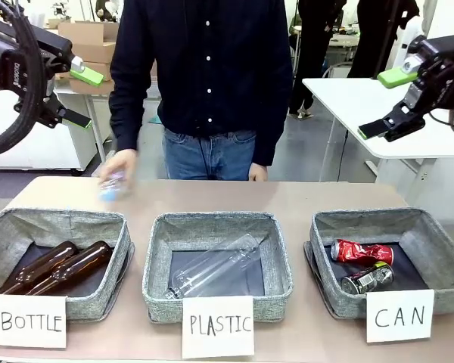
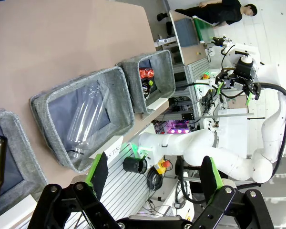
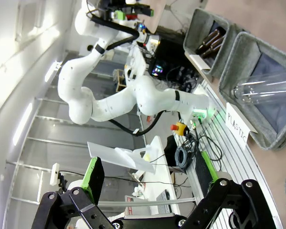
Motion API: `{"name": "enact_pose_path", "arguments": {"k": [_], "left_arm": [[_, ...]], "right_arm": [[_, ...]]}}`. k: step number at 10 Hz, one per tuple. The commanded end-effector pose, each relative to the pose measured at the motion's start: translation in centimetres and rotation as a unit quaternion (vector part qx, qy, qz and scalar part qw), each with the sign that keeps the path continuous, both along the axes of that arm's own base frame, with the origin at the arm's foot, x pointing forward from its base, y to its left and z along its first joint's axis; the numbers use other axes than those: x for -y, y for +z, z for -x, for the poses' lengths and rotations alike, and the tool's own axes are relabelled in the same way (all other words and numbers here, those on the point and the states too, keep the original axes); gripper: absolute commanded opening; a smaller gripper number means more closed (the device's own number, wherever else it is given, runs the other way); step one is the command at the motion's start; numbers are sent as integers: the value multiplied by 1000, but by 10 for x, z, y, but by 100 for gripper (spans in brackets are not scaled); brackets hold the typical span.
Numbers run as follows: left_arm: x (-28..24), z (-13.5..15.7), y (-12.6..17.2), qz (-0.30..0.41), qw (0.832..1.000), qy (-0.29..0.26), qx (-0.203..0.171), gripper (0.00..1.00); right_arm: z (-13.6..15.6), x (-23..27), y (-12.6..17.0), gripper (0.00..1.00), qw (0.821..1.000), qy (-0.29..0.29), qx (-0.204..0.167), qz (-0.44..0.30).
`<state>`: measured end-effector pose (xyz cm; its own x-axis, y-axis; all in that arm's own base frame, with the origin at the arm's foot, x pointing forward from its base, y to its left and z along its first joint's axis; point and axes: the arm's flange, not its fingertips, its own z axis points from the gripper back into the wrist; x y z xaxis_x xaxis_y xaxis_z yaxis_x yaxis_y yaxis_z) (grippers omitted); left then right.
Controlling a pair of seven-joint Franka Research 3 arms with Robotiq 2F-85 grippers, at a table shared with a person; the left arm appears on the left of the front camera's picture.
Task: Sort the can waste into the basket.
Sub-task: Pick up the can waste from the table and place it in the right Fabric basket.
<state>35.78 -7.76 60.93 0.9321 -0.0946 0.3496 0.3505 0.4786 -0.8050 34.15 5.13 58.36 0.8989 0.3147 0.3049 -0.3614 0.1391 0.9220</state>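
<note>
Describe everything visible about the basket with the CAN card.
The CAN basket is a rectangular bin of grey woven fabric with soft upright walls and a dark base, standing open on the tan table at the robot's right end of the row. A white card hand-lettered "CAN" leans against its near wall. Inside lie a crumpled red can and a black can with silver ends, both on their sides, close together.

At lower right of the frame we see the grey woven basket (image 1: 427, 234) with its dark base and white "CAN" card, a red can (image 1: 361, 251) with white marks and a black can (image 1: 365, 278) with silver ends inside; the tabletop (image 1: 287, 195) is tan, both claws black with green pads
</note>
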Motion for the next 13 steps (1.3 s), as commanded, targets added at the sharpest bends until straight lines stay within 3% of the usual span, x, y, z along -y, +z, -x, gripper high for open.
{"name": "enact_pose_path", "arguments": {"k": [1,13], "left_arm": [[-1,3,2,-3,1000,0,-3,100],[-1,3,2,-3,1000,0,-3,100]], "right_arm": [[0,1,0,100,1000,6,6,2],[0,1,0,100,1000,6,6,2]]}}
